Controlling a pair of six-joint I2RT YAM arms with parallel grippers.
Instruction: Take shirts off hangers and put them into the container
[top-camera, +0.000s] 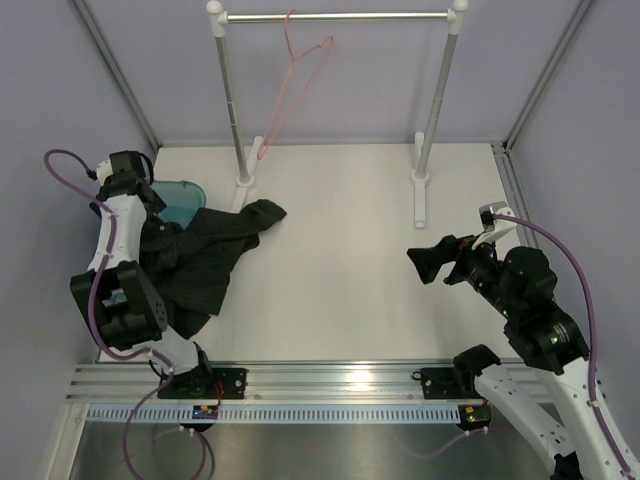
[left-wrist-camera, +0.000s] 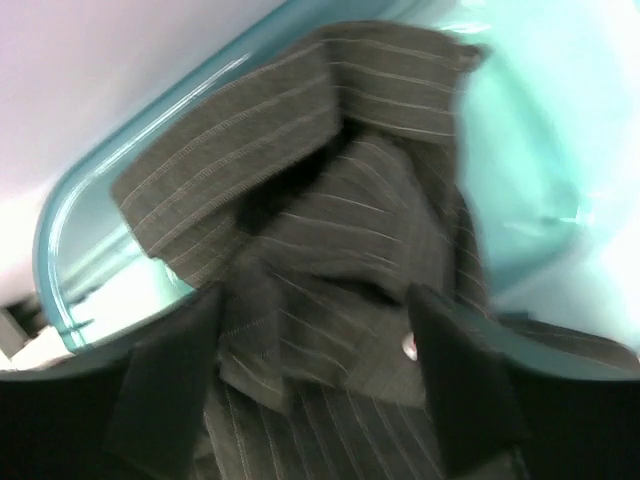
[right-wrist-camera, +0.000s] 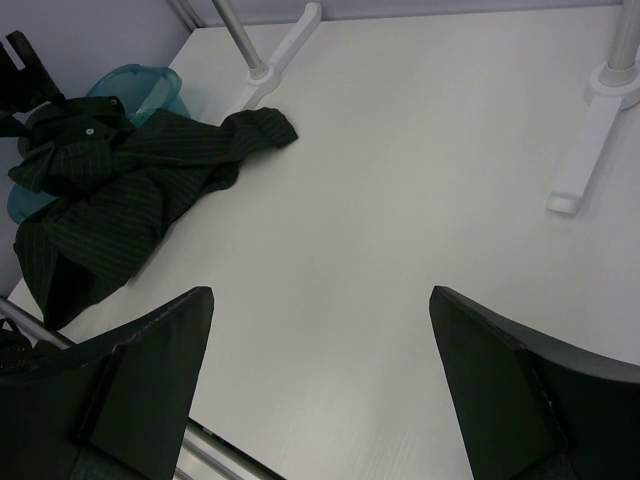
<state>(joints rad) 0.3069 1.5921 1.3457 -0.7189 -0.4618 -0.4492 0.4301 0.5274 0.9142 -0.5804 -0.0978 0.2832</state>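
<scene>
Left gripper (left-wrist-camera: 315, 300): my jaws spread, nothing pinched. Shirt (left-wrist-camera: 330, 200) right beneath, collar bunched in tub (left-wrist-camera: 60, 250), far left. Rest spills onto table (top-camera: 350, 260); long axis near-left to far-right, sleeve pointing far-right.

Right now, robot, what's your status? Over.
Left gripper open above shirt. Right gripper open, empty. Shirt partly in tub, rest draped onto table. Hanger bare on rail, not blocking.

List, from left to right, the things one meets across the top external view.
Translucent teal plastic tub → thin pink wire hanger → black tool of the right arm, open. The black shirt overlaps the tub, so it is left out.
</scene>
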